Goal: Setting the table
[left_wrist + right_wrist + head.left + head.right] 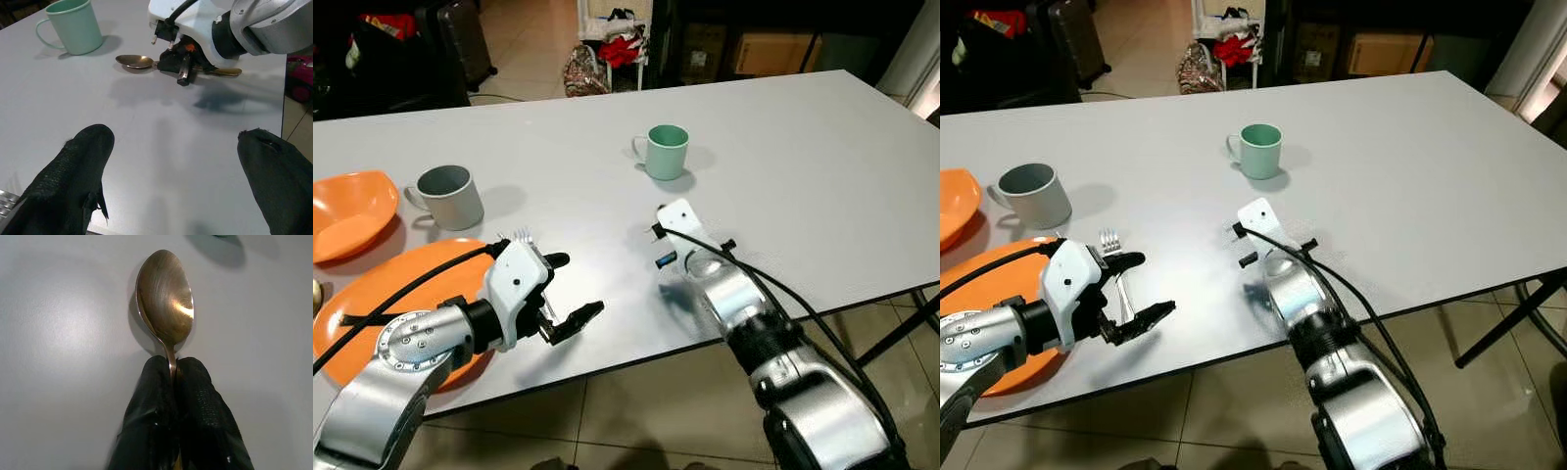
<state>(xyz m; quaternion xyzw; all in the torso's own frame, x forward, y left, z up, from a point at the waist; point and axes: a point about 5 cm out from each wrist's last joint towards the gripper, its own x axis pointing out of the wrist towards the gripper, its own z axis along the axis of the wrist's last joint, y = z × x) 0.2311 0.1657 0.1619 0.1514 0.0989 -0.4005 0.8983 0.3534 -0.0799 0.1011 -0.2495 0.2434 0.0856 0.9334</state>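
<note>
White and broad, the rectangular table (822, 166) held an orange bowl (347, 211) at the far left, a big orange plate (372, 304) near it, and a grey mug (447, 196) just beyond. A silver fork (1111, 245) lay beside the plate. The left gripper (570, 289) hovered near it, fingers spread, empty. Right of centre the right gripper (173, 377) pinched the neck of a brass-coloured spoon (165, 298), its bowl pointing toward a mint-green mug (666, 151) farther off.
</note>
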